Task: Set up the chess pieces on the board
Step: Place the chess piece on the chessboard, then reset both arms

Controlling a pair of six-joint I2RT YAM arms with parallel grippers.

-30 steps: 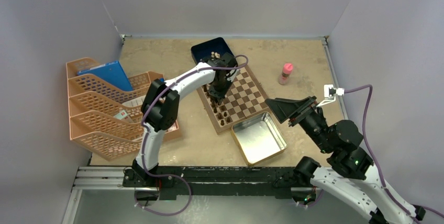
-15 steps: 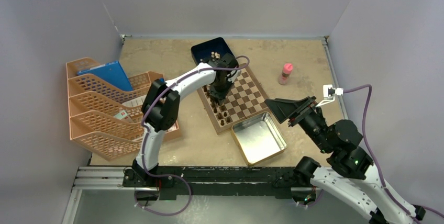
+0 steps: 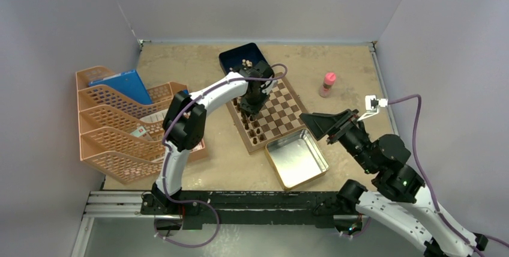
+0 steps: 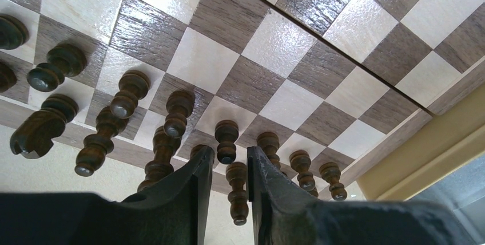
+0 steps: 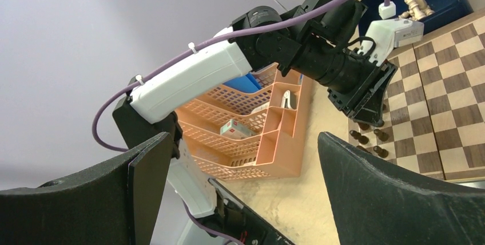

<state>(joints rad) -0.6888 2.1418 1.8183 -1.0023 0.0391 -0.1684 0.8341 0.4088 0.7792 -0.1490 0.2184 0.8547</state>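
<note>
The left gripper (image 4: pixel 231 162) was held low over one edge of the board (image 4: pixel 274 44). Its jaws were drawn almost together, with one of the dark pieces (image 4: pixel 237 190) stood between the fingers (image 4: pixel 189 199). Whether that one was clamped or only flanked could not be told. The rest of the dark set was stood upright in two rough rows along the same edge, most of it on the squares. In the top view these rows were seen along the board's (image 3: pixel 285 104) left side, under the left gripper (image 3: pixel 248 111).

The right gripper (image 3: pixel 325 126) was held in the air off the board's right side, above the far right edge of the tin (image 3: pixel 297 160). Its jaws were spread wide apart, and its camera was aimed across the table at the left arm.

A dark blue box (image 3: pixel 235 59) was set just beyond the board's far corner, and a few pale chessmen (image 3: pixel 246 63) lay inside it. The tin, shiny and open-topped, was set just beside the board's near edge.

At the table's left, a rack of orange mesh trays (image 3: pixel 114 128) was stood. A blue folder (image 3: pixel 123 86) was propped in its far slot, and a small box (image 5: pixel 234 126) and what looked like a stapler (image 5: pixel 289 99) were lodged in others. A pink-capped bottle (image 3: pixel 328 84) was stood upright, well apart from the board on its right.
</note>
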